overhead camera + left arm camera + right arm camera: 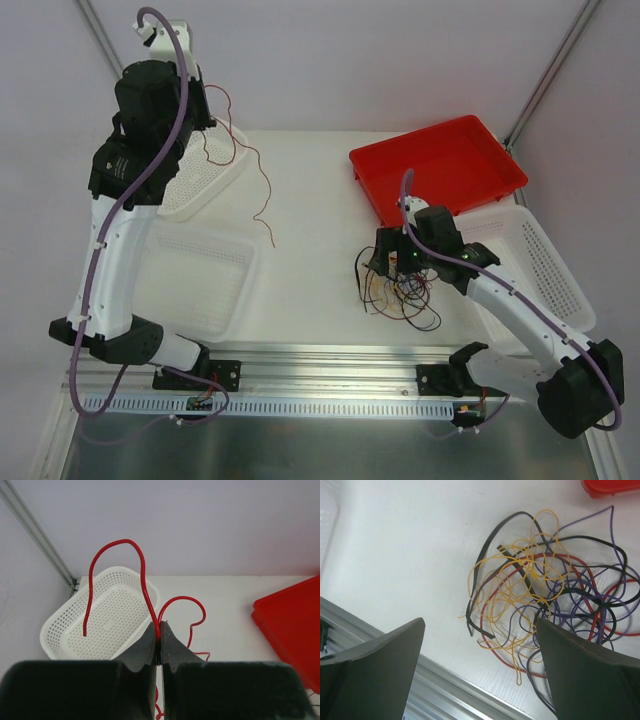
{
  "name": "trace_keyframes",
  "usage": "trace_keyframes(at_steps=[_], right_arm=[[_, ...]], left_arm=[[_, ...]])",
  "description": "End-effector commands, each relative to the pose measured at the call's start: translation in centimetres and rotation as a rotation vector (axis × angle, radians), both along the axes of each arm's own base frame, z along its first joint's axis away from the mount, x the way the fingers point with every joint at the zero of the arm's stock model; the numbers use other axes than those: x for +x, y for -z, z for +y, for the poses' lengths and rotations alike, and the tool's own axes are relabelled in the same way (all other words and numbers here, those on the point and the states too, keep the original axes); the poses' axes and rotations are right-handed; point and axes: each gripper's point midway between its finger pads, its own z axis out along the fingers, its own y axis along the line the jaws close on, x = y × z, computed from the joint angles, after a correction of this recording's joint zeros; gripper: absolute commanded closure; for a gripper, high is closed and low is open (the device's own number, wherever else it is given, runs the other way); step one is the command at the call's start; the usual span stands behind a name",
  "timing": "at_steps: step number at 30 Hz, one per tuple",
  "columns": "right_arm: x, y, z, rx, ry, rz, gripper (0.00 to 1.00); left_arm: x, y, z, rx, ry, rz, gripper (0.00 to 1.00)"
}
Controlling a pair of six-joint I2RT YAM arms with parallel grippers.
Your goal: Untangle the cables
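Though wide and empty, right jaws over the cable tangle point(545, 585); left jaws tight on a red cable point(122, 540).

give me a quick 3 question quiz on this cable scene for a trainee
1. True or false: the left tool is shut on a red wire.
2. Which colour is missing from the tangled clump of wires below the right tool? A) yellow B) purple C) green
3. Fill in: the right tool's jaws stand ____.

Key: 1 true; 2 C; 3 open
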Motion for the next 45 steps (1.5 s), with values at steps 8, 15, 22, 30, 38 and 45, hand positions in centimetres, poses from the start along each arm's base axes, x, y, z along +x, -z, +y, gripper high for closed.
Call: trace_keyframes(at_steps=[8, 15, 22, 30, 38, 45], right_arm=[[-0.5, -3.8, 2.1, 0.054, -0.170, -0.085, 0.03], [-0.8, -3.0, 3.4, 0.086, -0.227, -0.032, 0.03], [-0.7, -2.5, 3.9, 0.089, -0.247, -0.001, 0.03], [-0.4, -2.3, 4.3, 0.084, -0.260, 0.023, 0.03], [-0.5, -2.0, 4.8, 0.096, -0.276, 0.042, 0.03], [-0.7, -1.7, 4.7, 0.094, -0.276, 0.050, 0.03]], left_arm=[[7.1, -6.4, 3.6, -0.235, -0.100, -0.204, 1.00], [10.2, -9.4, 7.8, -0.352, -0.161, -0.360, 1.00], [11.3, -11.6, 10.8, -0.449, -0.168, -0.490, 1.00], [12.2, -11.5, 15.1, -0.491, -0.228, -0.537, 1.00], [16.6, -3.8, 18.8, -0.350, -0.354, -0.416, 1.00], [20.3, 8.3, 19.9, -0.284, -0.403, -0.166, 1.00]])
